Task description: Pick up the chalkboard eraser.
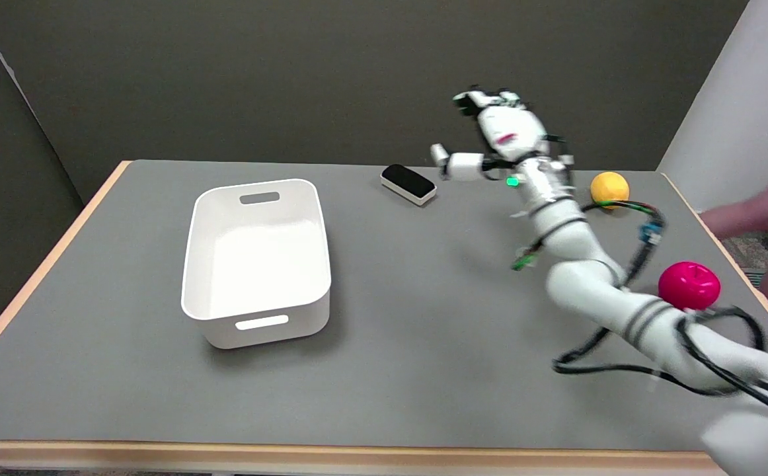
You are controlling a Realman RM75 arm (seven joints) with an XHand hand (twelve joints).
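Toward the desk's (pixel 423 370) far edge, at about one o'clock, the chalkboard eraser (pixel 409 182) is seen lying flat — untouched. Just beside it, at its three o'clock, the robot hand (pixel 490 135) is held spread, empty — grasp and lift remain.

No text, label, brand, number or sign can be read anywhere in view. The robot hand (pixel 499 129) carries a small red mark on its white back, but it is too blurred to make out as letters or a logo.
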